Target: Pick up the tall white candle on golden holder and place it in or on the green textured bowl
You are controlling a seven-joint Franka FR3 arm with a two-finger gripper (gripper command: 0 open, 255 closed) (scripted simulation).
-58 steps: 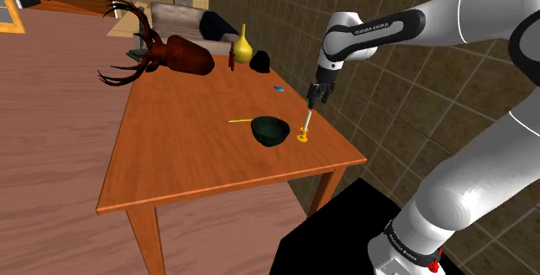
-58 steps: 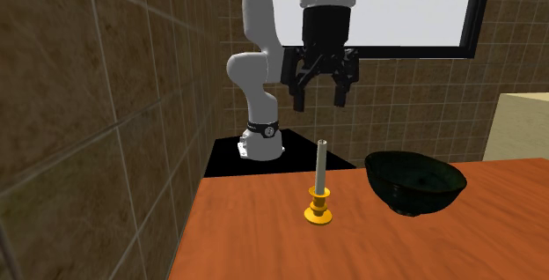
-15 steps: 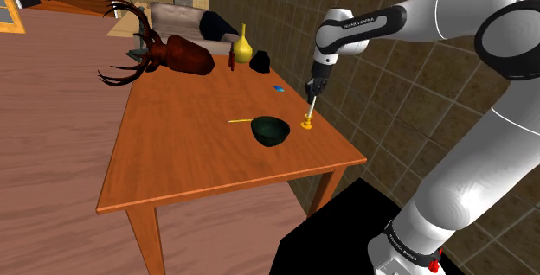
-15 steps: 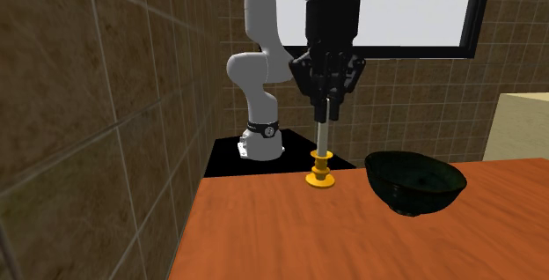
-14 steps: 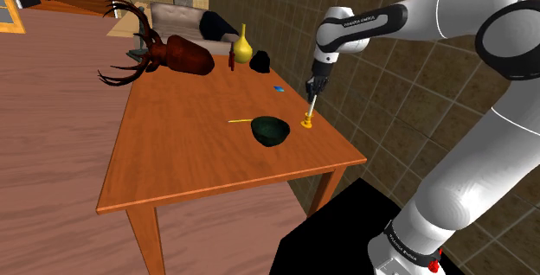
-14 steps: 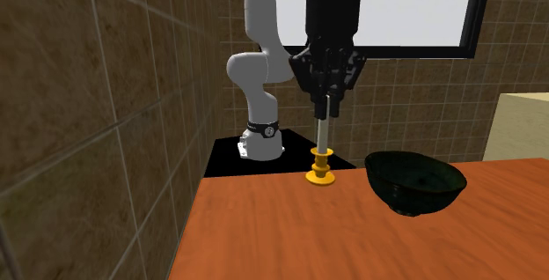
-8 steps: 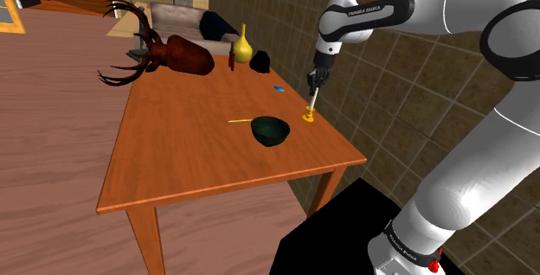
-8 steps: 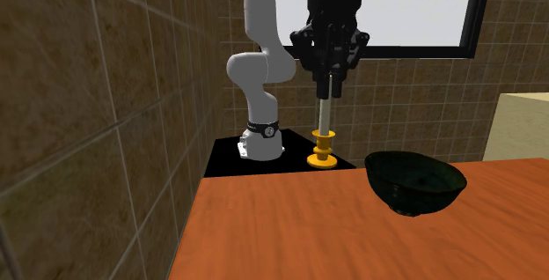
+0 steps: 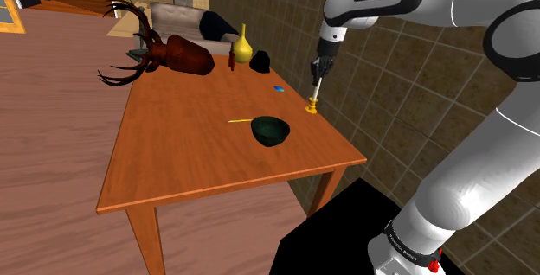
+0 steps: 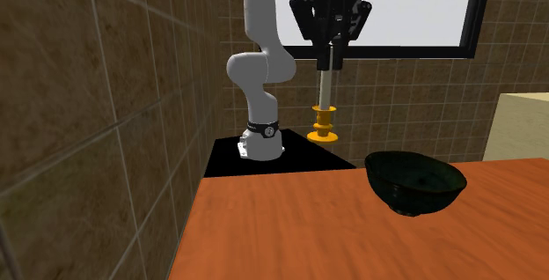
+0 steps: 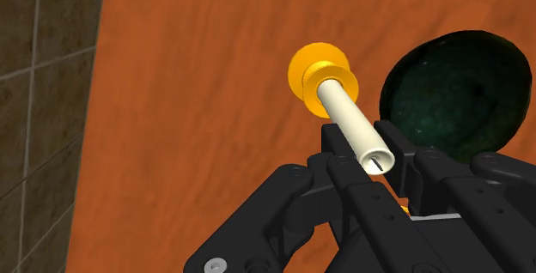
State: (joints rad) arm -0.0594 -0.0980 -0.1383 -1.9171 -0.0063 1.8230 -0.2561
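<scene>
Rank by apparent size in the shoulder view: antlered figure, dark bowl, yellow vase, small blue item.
1. antlered figure
2. dark green bowl and yellow vase, about alike; the vase stands farther off, so unranked
3. small blue item

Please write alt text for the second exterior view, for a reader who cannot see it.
The black tool is shut on the top of a pale candle in a golden holder, holding it upright, clear of the table. A dark green bowl stands on the table, lower and to the view's right.
</scene>
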